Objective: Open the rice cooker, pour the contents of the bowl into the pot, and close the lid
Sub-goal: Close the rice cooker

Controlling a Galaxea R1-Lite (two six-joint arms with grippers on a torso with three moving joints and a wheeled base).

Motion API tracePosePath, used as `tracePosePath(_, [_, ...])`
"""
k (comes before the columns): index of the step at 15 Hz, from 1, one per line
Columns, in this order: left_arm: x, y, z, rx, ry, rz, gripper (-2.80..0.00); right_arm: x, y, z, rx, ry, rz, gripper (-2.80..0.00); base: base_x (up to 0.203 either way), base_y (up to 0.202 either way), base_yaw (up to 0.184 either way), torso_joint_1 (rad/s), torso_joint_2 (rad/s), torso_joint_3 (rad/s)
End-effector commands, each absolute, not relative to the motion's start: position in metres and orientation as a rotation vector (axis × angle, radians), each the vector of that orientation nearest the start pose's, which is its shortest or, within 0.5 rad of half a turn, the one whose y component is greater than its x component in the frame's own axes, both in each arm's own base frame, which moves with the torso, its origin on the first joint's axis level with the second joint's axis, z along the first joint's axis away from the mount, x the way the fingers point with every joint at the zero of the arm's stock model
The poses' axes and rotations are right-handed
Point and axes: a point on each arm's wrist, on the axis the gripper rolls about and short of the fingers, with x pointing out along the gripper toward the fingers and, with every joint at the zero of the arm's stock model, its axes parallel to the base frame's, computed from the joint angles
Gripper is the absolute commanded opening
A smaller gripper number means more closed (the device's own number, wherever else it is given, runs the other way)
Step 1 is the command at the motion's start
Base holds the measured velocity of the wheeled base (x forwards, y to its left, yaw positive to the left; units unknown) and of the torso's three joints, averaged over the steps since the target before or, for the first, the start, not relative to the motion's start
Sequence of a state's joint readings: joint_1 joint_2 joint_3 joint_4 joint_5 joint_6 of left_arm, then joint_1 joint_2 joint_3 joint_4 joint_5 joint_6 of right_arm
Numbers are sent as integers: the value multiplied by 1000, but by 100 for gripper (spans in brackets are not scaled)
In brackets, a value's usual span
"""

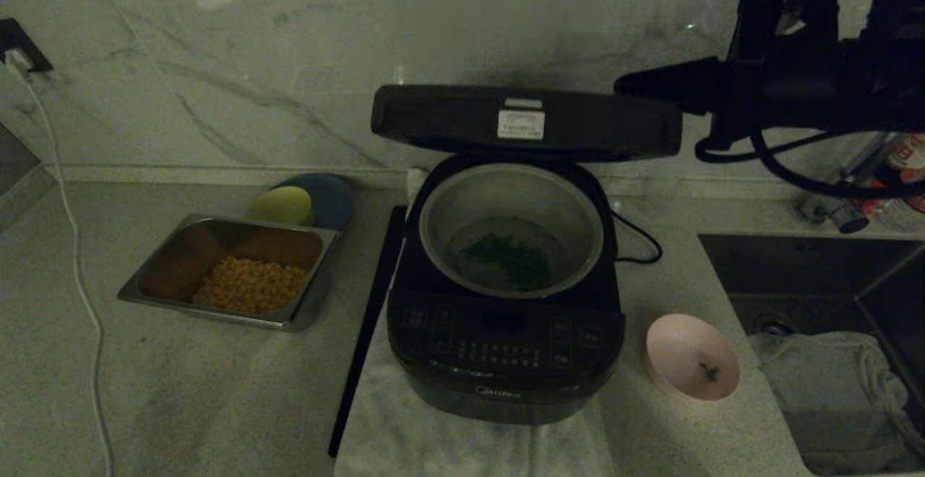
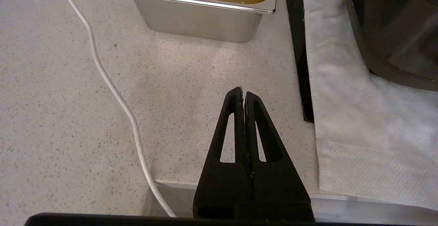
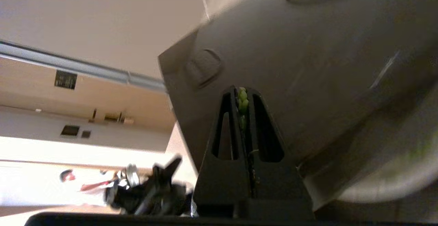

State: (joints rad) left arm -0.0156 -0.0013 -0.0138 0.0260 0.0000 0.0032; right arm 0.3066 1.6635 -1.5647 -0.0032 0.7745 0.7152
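Observation:
The black rice cooker [image 1: 506,354] stands on a white cloth in the middle of the counter. Its lid [image 1: 527,123] hangs half raised above the grey pot [image 1: 506,195]. Chopped green herbs [image 1: 513,256] lie on the pot's bottom. My right gripper [image 1: 620,87] is shut at the lid's upper right corner, fingers pointing left. In the right wrist view it [image 3: 241,89] lies against the lid's dark top [image 3: 308,65], with a few green bits stuck between the fingertips. The pinkish bowl [image 1: 690,354] sits on the counter right of the cooker, holding only a small dark scrap. My left gripper [image 2: 243,90] is shut over bare counter, front left of the cooker [image 2: 397,30].
A steel tray [image 1: 166,274] of yellow kernels sits left of the cooker, with a yellow-green bowl [image 1: 282,206] and a dark plate [image 1: 329,199] behind it. A white cable [image 1: 79,267] runs down the left. The sink [image 1: 831,274] at right holds a cloth [image 1: 831,383].

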Motion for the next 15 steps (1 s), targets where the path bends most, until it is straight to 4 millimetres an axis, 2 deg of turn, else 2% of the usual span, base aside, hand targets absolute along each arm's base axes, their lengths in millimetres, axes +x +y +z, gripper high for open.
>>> tracePosePath(1, [-24, 0, 77, 3, 11, -15, -280, 276, 108, 318, 678, 581, 974, -280, 0, 0, 0, 0, 0, 0])
tracePosePath(5, [-24, 0, 77, 3, 11, -16, -280, 265, 105, 270, 671, 723, 916, -280, 0, 0, 0, 0, 0, 0])
tracePosePath(9, [-24, 0, 77, 3, 11, -15, -280, 275, 106, 224, 637, 799, 885, -280, 0, 0, 0, 0, 0, 0])
tracePosePath(15, [-24, 0, 77, 3, 11, -16, -280, 289, 112, 209, 637, 804, 886, -280, 0, 0, 0, 0, 0, 0])
